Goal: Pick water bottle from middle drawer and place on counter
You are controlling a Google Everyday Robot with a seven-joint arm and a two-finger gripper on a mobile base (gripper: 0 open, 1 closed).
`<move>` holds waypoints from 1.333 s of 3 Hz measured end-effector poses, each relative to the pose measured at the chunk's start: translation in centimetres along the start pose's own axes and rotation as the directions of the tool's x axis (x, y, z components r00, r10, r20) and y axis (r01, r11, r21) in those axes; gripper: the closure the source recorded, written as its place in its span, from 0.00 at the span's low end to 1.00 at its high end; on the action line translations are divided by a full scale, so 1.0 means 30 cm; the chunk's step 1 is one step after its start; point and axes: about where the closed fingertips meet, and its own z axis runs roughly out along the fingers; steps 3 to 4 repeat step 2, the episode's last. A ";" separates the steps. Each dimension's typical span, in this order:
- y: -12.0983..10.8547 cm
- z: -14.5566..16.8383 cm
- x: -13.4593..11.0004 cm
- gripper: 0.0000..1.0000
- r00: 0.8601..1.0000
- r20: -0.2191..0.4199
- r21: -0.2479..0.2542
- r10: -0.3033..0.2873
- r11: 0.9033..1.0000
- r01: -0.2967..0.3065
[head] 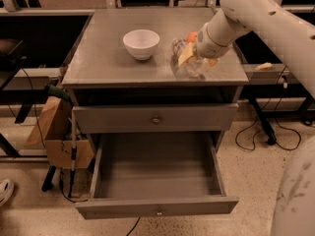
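The water bottle [185, 68] is a clear plastic shape on the right part of the counter [103, 63], between my yellowish fingers [186, 54]. My gripper [193, 59] reaches in from the upper right and is opening around the bottle, low over the counter top. The label is mostly hidden by the fingers. The middle drawer [157, 208] is pulled fully open below, and its grey inside is bare.
A white bowl [141, 43] stands on the counter left of the bottle. An orange fruit [191, 36] lies just behind my gripper. The upper drawer front [156, 118] is closed. A cardboard box [54, 132] and cables sit on the floor at the left.
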 end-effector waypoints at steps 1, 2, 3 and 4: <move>-0.007 -0.007 0.012 0.00 1.000 -0.001 0.014 -0.001 1.000 0.001; -0.007 -0.007 0.012 0.00 1.000 -0.001 0.015 -0.001 1.000 0.001; -0.007 -0.007 0.012 0.00 1.000 -0.001 0.015 -0.001 1.000 0.001; -0.007 -0.007 0.012 0.00 1.000 -0.001 0.015 -0.001 1.000 0.001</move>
